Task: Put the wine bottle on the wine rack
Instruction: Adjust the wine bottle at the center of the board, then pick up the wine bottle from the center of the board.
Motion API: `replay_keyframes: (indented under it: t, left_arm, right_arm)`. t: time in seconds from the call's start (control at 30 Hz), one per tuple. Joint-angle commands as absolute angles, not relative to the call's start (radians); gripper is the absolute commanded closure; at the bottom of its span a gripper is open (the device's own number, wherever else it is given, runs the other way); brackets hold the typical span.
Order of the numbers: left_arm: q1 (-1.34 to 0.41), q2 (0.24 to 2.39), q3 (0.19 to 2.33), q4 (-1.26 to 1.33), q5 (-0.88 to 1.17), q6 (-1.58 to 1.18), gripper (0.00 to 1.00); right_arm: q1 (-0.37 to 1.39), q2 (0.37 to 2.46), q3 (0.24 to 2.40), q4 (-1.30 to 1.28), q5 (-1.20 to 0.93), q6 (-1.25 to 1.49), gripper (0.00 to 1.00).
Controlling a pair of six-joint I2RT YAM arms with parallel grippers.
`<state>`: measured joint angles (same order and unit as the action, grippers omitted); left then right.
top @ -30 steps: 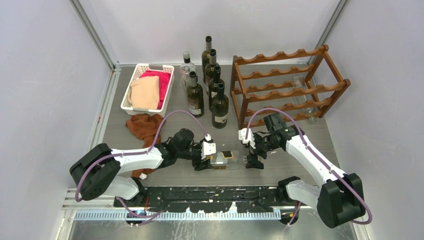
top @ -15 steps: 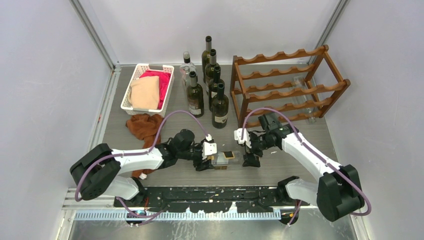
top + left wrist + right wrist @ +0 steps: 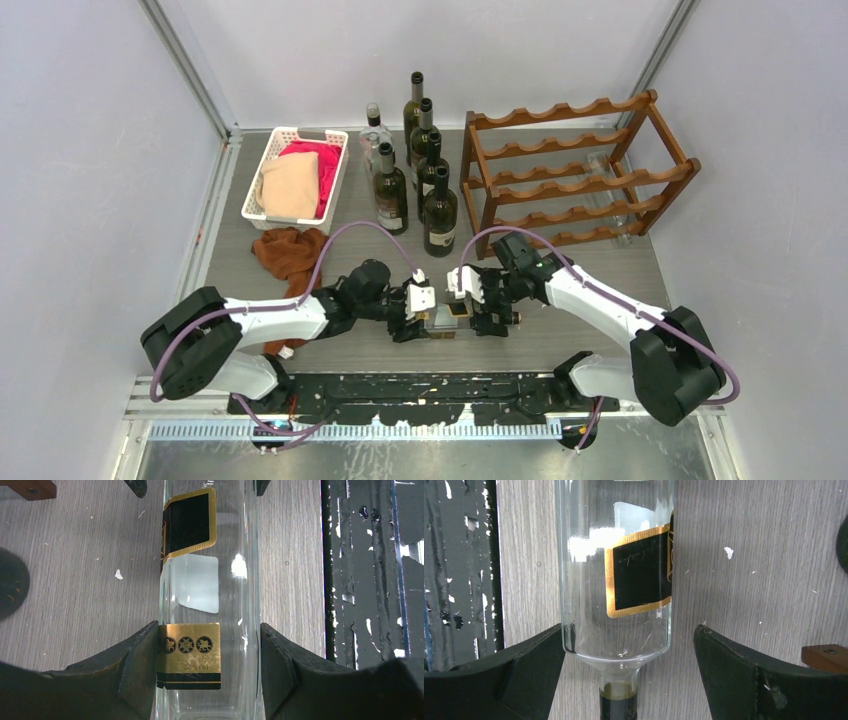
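left wrist: my left gripper grips the clear bottle lying on the table. my right gripper straddles its shoulder, spread wide.

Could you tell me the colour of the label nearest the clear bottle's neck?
Black label, gold border; best in the right wrist view.

Crowded behind clear bottle by standing dark bottles. Walled at right rear by wine rack. Pinched flush by left gripper, no slack. Straddled by right gripper: wide gap on rack side, almost none opposite. Passable over bare table before rack.
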<state>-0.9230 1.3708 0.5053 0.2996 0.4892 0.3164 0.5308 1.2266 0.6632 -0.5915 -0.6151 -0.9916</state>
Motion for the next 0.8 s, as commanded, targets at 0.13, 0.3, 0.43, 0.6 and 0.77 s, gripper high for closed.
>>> replay_keyframes:
  t: [0.13, 0.3, 0.43, 0.6, 0.77]
  left_arm:
    - [-0.928, 1.364, 0.527, 0.481, 0.516, 0.308, 1.00]
    - [-0.929, 1.362, 0.520, 0.495, 0.511, 0.303, 1.00]
    - [-0.930, 1.365, 0.522, 0.496, 0.509, 0.301, 1.00]
    - [-0.929, 1.370, 0.523, 0.501, 0.509, 0.291, 1.00]
    - [-0.930, 1.365, 0.525, 0.500, 0.500, 0.274, 0.93]
  right_arm:
    - [0.578, 1.262, 0.665, -0.543, -0.525, -0.984, 0.06]
    - [0.599, 1.281, 0.677, -0.553, -0.505, -0.985, 0.10]
    - [0.609, 1.283, 0.684, -0.561, -0.511, -0.982, 0.14]
    - [0.611, 1.279, 0.696, -0.575, -0.530, -0.977, 0.26]
    - [0.611, 1.280, 0.720, -0.605, -0.572, -0.964, 0.63]
